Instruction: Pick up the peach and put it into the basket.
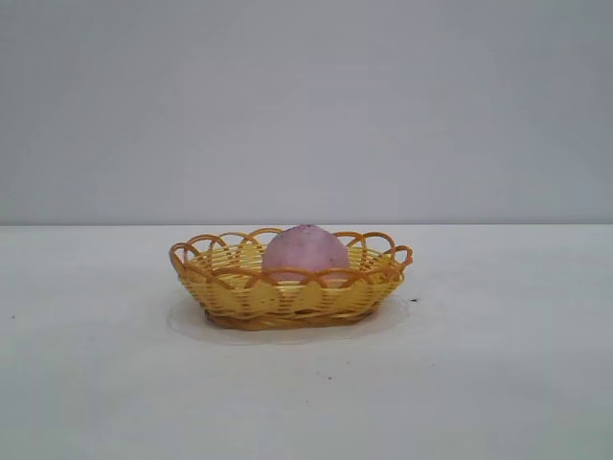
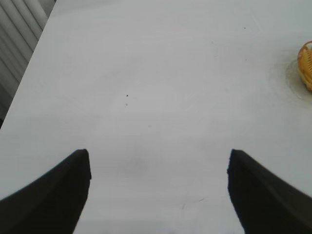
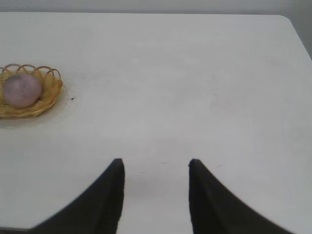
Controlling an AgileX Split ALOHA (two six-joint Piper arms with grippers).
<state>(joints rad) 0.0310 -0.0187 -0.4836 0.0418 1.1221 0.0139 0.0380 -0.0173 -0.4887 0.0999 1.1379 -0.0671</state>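
Note:
The pinkish-purple peach (image 1: 305,252) sits inside the yellow wicker basket (image 1: 239,295) with the orange-brown looped rim, in the middle of the white table. The right wrist view shows the peach (image 3: 21,89) in the basket (image 3: 48,95) too, far off from my right gripper (image 3: 156,163), which is open and empty over bare table. My left gripper (image 2: 158,153) is wide open and empty over bare table; only an edge of the basket (image 2: 305,66) shows in its view. Neither gripper shows in the exterior view.
The white table (image 1: 498,364) runs wide on both sides of the basket. Its far edge and a rounded corner (image 3: 285,18) show in the right wrist view. A table edge with a ribbed grey panel beyond it (image 2: 19,34) shows in the left wrist view.

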